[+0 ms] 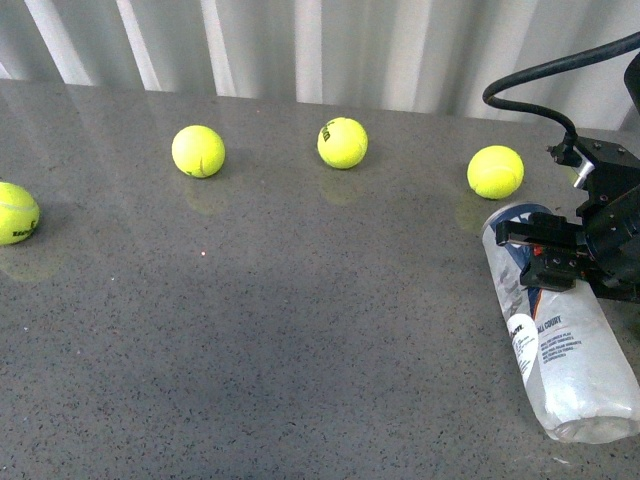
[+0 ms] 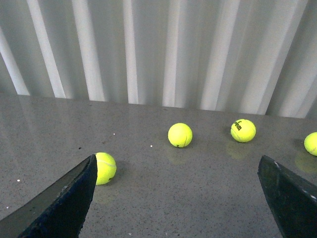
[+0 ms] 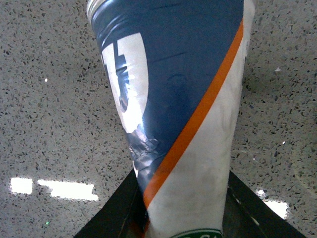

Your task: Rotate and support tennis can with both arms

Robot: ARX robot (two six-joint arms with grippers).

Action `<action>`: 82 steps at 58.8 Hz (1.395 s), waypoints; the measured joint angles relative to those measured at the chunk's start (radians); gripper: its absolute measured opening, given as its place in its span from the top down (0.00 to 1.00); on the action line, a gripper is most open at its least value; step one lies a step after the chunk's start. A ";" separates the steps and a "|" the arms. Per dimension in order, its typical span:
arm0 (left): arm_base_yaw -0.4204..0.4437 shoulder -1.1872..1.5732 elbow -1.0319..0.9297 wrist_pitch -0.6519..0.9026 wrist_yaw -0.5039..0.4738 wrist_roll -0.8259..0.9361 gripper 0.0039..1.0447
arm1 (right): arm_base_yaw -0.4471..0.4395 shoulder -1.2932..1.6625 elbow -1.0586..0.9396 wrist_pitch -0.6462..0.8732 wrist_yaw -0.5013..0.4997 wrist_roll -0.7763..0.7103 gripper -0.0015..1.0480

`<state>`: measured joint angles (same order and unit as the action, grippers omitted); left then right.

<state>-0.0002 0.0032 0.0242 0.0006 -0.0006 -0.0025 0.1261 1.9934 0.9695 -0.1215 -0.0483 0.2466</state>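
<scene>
Grey speckled bench (image 1: 300,330). Tennis can (image 1: 575,360) lies on its side at the bench's right, one end toward the camera. Right arm (image 1: 612,235): jaws clamped across the can's far end. Left fingers (image 2: 62,208): jaws spread wide, empty. Four tennis balls (image 1: 198,151) in a loose row, the rightmost near the can.
</scene>
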 joint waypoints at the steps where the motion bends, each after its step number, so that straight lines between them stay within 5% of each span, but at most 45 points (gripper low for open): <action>1: 0.000 0.000 0.000 0.000 0.000 0.000 0.06 | 0.000 0.000 0.000 0.000 0.002 0.000 0.69; 31: 0.000 0.000 0.000 0.000 0.000 0.000 0.06 | 0.050 -0.159 -0.059 0.007 0.094 -0.100 0.89; 44: 0.000 0.000 0.000 0.000 0.000 0.000 0.06 | 0.152 -0.351 -0.215 0.383 0.396 -0.601 0.91; 52: 0.000 0.000 0.000 0.000 0.000 0.000 0.06 | 0.234 -0.398 -0.352 0.733 0.280 -1.126 0.91; 60: 0.000 0.000 0.000 0.000 0.000 0.000 0.06 | 0.291 -0.394 -0.404 0.790 0.172 -1.429 0.92; 68: 0.000 0.000 0.000 0.000 0.000 0.000 0.06 | 0.334 -0.323 -0.410 0.827 0.135 -1.521 0.92; 82: 0.000 0.000 0.000 0.000 0.000 0.000 0.06 | 0.399 -0.135 -0.300 0.825 0.110 -1.442 0.92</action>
<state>-0.0002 0.0032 0.0242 0.0006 -0.0006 -0.0025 0.5247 1.8587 0.6693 0.7036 0.0616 -1.1954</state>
